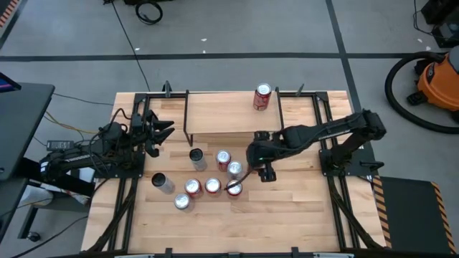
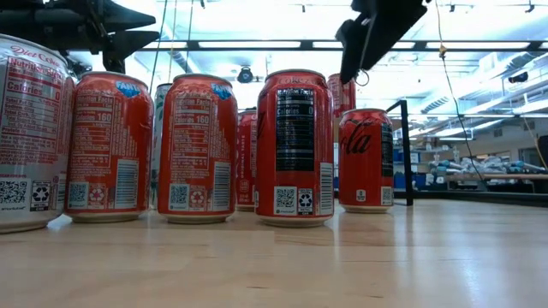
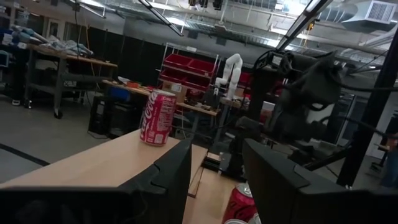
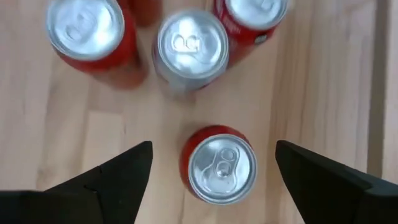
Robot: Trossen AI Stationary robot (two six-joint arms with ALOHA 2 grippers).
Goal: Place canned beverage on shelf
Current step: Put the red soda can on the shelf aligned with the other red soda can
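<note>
The shelf (image 1: 222, 111) stands at the table's far middle, and one red can (image 1: 263, 97) (image 3: 157, 117) stands upright on its plank near the right end. Several cans stand in a cluster (image 1: 211, 179) (image 2: 197, 145) on the table in front of it. My right gripper (image 1: 242, 178) (image 4: 213, 146) hangs open over the cluster's right end, pointing steeply down. Its fingers stand apart above either side of a red can (image 4: 222, 165) (image 1: 234, 189) without touching it. My left gripper (image 1: 166, 132) (image 3: 217, 149) waits at the table's left, level, open on nothing.
Beyond the red can stand a silver can (image 4: 191, 46) and two red ones (image 4: 84, 34). Two dark-topped silver cans stand at the cluster's left. Black frame rails (image 1: 326, 154) border the table. Bare wood (image 1: 301, 215) lies at the near right.
</note>
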